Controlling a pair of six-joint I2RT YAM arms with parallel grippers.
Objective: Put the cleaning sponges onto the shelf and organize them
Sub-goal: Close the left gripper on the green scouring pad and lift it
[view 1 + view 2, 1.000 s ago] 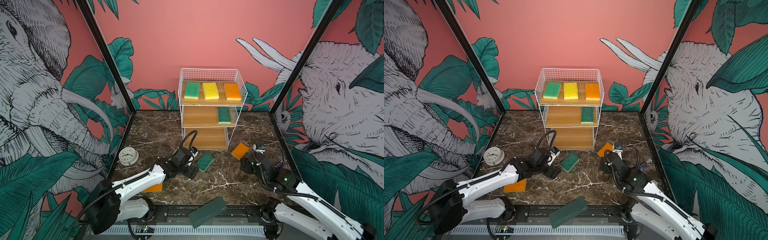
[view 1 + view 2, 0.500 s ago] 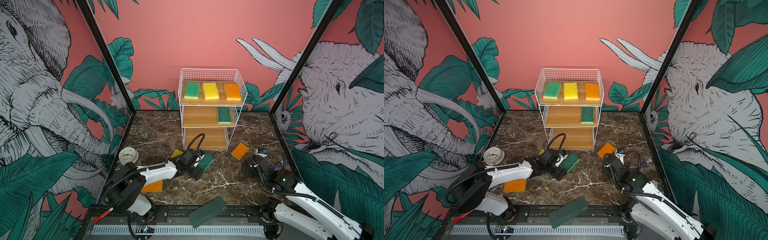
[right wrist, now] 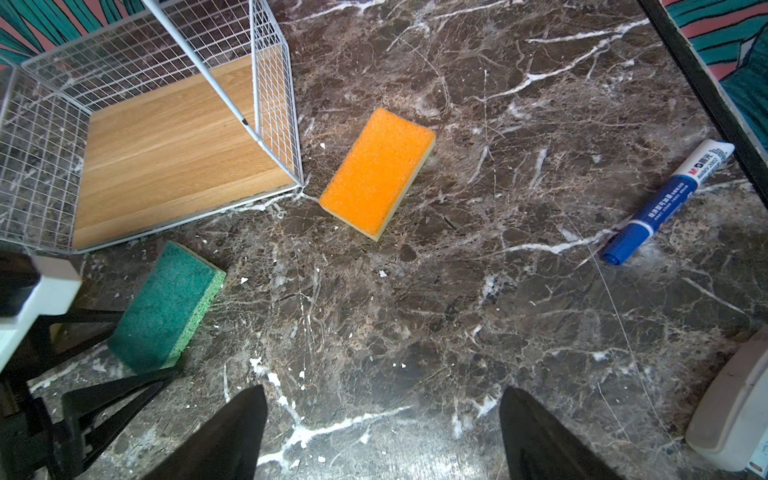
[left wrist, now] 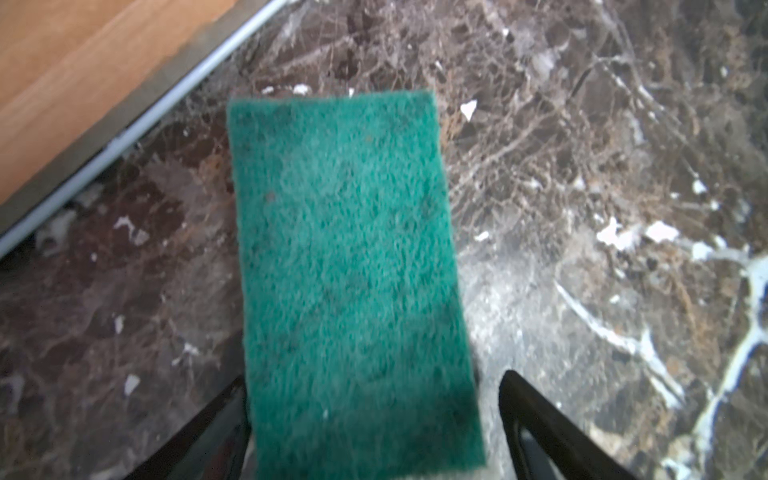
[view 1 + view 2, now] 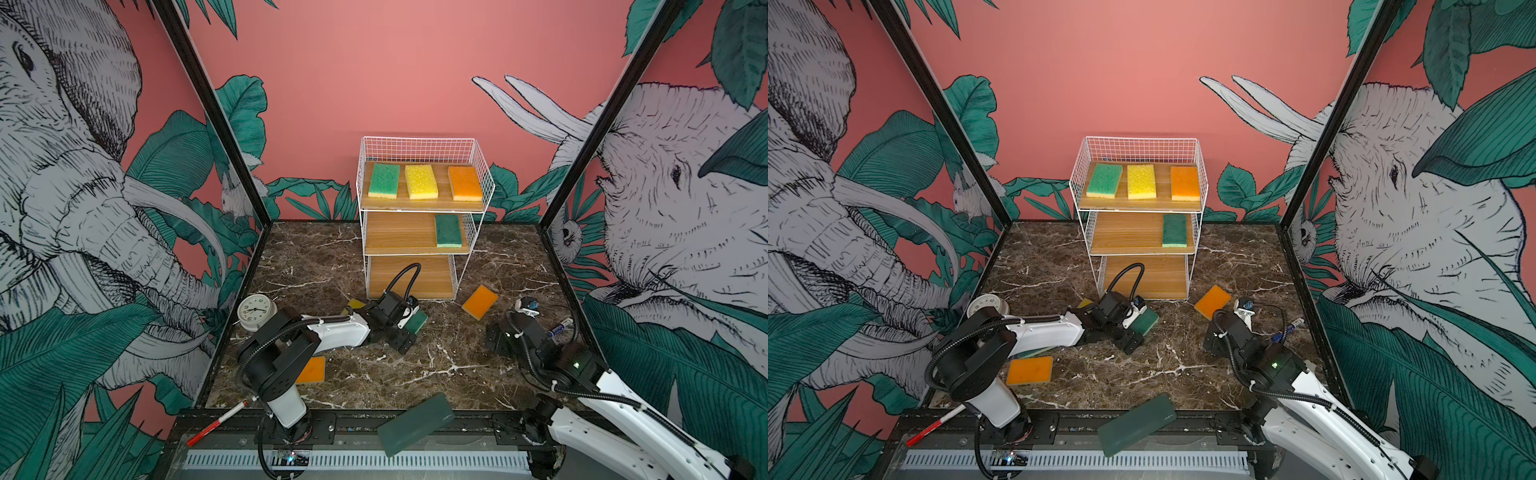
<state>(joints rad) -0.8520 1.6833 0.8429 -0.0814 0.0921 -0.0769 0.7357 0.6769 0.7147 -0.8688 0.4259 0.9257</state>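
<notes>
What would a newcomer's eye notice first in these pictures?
The white wire shelf at the back, with a green sponge, a yellow sponge and an orange sponge in a row on top. In front, the open left gripper straddles a dark scouring sponge on the marble table.

We count at least eight sponges (image 5: 421, 181), one shelf (image 5: 399, 235), one clock (image 5: 256, 311), one marker (image 3: 669, 199), one green slab (image 5: 415, 424), one red-tipped stick (image 5: 216, 424).

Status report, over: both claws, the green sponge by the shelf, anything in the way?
Left claw open, astride green sponge on table. Right claw open, empty. Middle board of shelf has room; nothing seen blocking.
</notes>
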